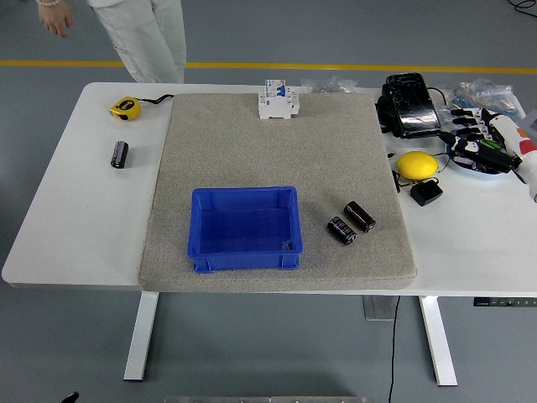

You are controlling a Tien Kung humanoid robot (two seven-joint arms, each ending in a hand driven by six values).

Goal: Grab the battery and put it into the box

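**While my hand's way off at the right edge, batteries wait mid-mat**

Head view: my right hand (477, 138) hovers at the table's (75, 218) right edge, fingers spread, holding nothing. Two batteries (351, 222) lie on the mat (277, 143), just right of the blue box (244, 227). I'd reach in, pinch one across its middle, then drop it in the box.

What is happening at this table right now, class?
Nothing is being handled yet. The robot's right hand hovers with spread fingers over the table's right edge, near a yellow lemon, holding nothing. Two batteries lie on the grey mat just right of the empty blue box; a third battery lies off the mat at the left, below a yellow tape measure. A person stands at the far left corner, touching nothing.
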